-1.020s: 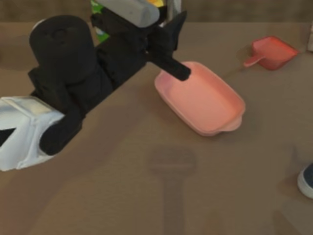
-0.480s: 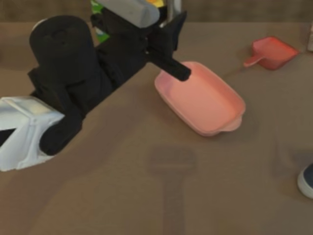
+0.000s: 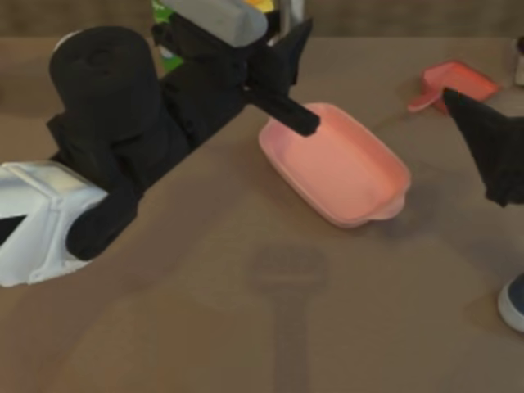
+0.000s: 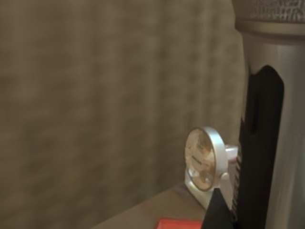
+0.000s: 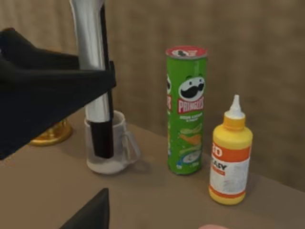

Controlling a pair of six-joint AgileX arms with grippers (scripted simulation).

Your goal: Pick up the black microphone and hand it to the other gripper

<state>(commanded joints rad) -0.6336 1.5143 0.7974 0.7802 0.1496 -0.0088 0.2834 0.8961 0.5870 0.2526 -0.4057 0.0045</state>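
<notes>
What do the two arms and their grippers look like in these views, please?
The left arm is bulky and matte black, with a white casing section at its lower end. The left gripper has black pointed fingers. The right gripper is likewise black with tapering, pointed fingers. No cables or lettering show clearly.

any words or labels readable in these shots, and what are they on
"PRINGLES", under a moustached face: on the green can, seen from the right wrist view.
Dark lettering on the yellow bottle's white and orange label: cut off at the edge, too blurred to read.
Dial of the small silver clock in the left wrist view: marks too small to read.
No text shows on the pink tray, the red scoop or the white mug.
</notes>
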